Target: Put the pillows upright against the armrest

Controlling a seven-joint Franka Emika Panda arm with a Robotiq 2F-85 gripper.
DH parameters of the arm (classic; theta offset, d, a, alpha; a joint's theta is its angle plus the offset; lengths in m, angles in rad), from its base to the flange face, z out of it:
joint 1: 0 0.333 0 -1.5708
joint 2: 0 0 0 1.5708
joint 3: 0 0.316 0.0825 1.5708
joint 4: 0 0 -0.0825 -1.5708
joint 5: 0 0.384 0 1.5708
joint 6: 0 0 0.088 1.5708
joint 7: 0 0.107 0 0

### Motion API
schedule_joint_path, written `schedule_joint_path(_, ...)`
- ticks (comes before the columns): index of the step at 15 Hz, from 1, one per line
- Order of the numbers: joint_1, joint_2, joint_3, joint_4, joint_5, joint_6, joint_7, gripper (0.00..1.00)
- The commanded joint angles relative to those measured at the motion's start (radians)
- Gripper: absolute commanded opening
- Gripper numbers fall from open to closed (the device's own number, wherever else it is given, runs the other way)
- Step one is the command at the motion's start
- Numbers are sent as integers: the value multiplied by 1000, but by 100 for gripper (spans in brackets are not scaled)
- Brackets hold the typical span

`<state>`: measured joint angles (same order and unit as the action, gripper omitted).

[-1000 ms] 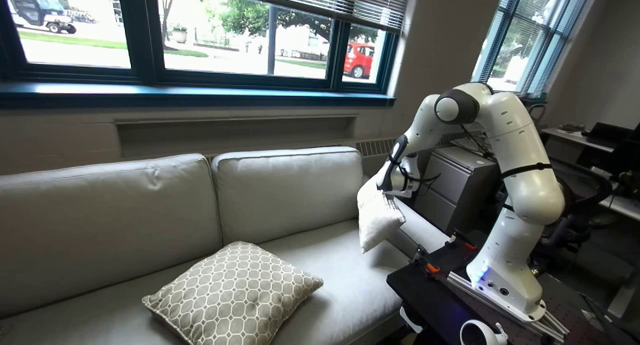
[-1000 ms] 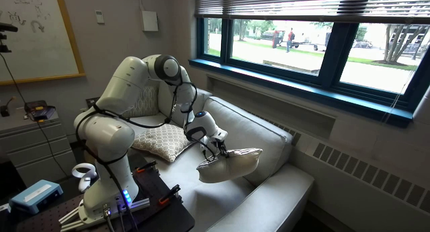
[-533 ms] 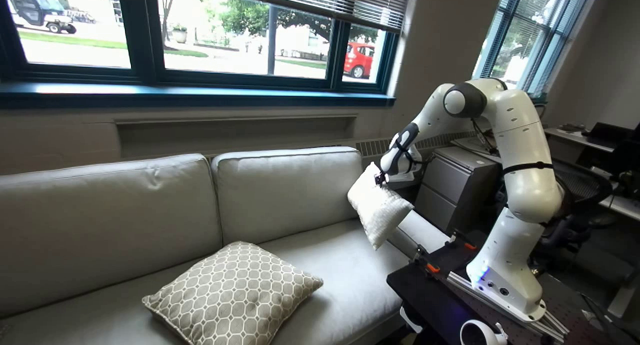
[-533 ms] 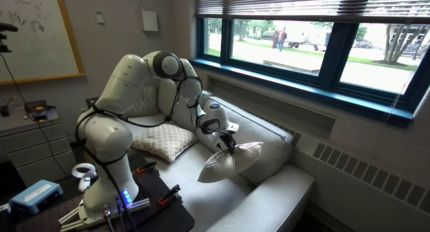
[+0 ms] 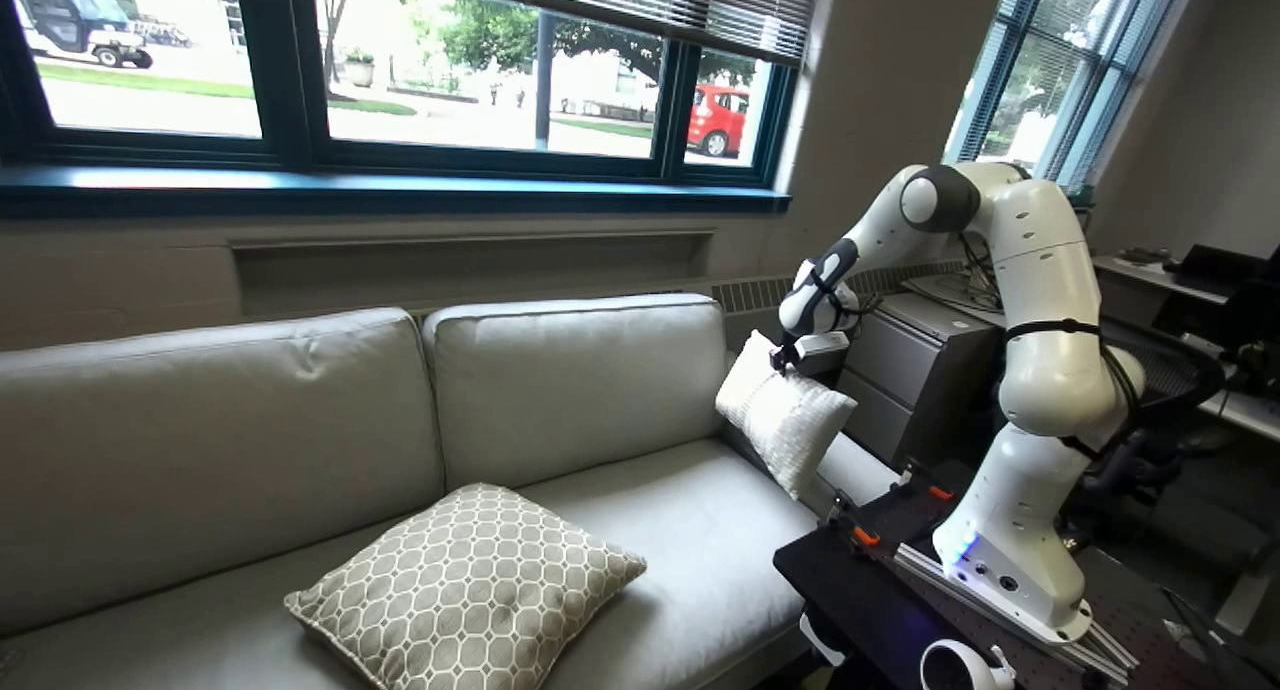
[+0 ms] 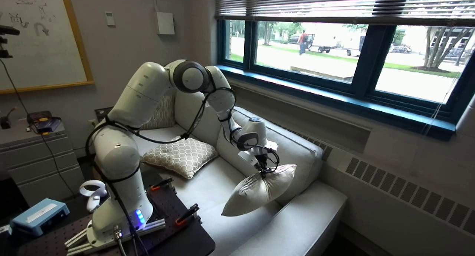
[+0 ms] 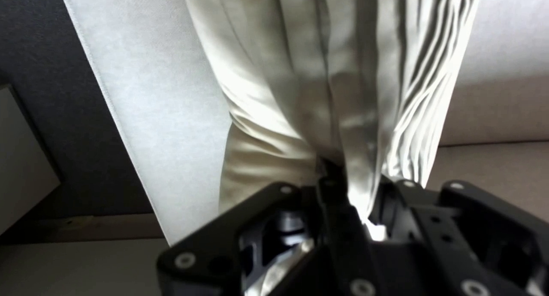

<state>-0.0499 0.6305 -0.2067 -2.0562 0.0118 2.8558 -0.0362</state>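
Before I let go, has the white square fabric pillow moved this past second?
Yes: in both exterior views, the pillow has shifted right in frame, toward the gray fabric armrest.

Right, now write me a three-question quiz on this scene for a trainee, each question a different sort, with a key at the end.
1. Short answer: What is the hand gripping?

2. True or false: The honeycomb-patterned pillow lies on the sofa seat, apart from the hand.

3. Multiple choice: Taking both exterior views together, how many throw pillows can be made out?
A) one
B) three
C) six

Key
1: The white pillow.
2: True.
3: B. The white pillow, the honeycomb-patterned pillow, and a third pillow partly hidden behind the arm in an exterior view.
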Motion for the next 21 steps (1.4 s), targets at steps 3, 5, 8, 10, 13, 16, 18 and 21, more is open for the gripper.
schedule_joint_path(3,-120,99,117,130,-25,-115,-118,5)
schedule_joint_path(5,-129,158,125,193,-31,-166,-133,5)
schedule_joint_path(8,-136,238,119,288,-31,-219,-128,5)
schedule_joint_path(10,-161,278,128,340,-15,-231,-130,5)
schedule_joint_path(13,-209,339,154,422,9,-248,-140,6)
schedule_joint_path(16,-247,399,177,498,22,-279,-146,5)
schedule_joint_path(18,-266,430,190,541,26,-298,-153,5)
schedule_joint_path(21,-278,462,200,589,26,-323,-162,4)
